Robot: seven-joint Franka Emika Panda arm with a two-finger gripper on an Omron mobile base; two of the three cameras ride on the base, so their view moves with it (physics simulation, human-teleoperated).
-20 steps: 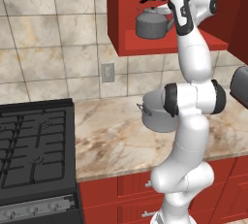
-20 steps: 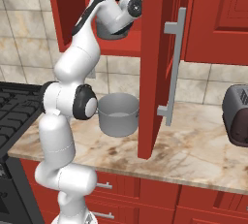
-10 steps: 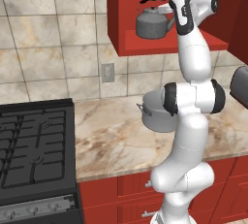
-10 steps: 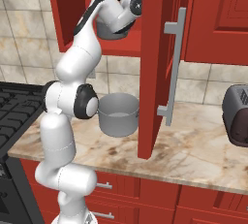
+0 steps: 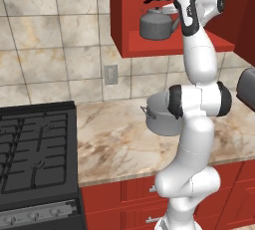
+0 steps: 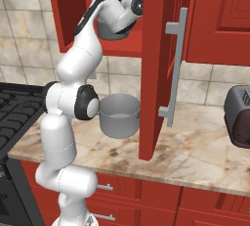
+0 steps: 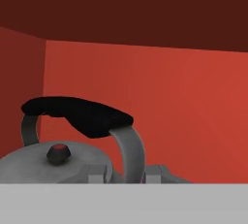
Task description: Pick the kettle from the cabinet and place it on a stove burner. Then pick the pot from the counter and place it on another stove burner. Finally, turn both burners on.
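Observation:
The grey kettle (image 5: 156, 23) with its black arched handle (image 7: 80, 114) sits in the recess of the red cabinet (image 5: 149, 46). In the hand view my gripper (image 7: 127, 172) is shut on the kettle (image 7: 53, 162), with the handle's right grey upright between the two fingertips. From the right, the kettle (image 6: 116, 33) is mostly hidden behind my hand. The wide grey pot (image 5: 160, 120) stands on the marble counter (image 5: 112, 142), partly behind my arm, and is also visible as the pot (image 6: 118, 116) from the right. The black burners (image 5: 32, 149) lie at the left.
The cabinet's open red door (image 6: 156, 63) with a silver handle hangs over the counter (image 6: 195, 144) right of my arm. A dark boxy appliance (image 6: 238, 116) stands at the far right. A wall outlet (image 5: 110, 73) is on the tiles. Red drawers run below.

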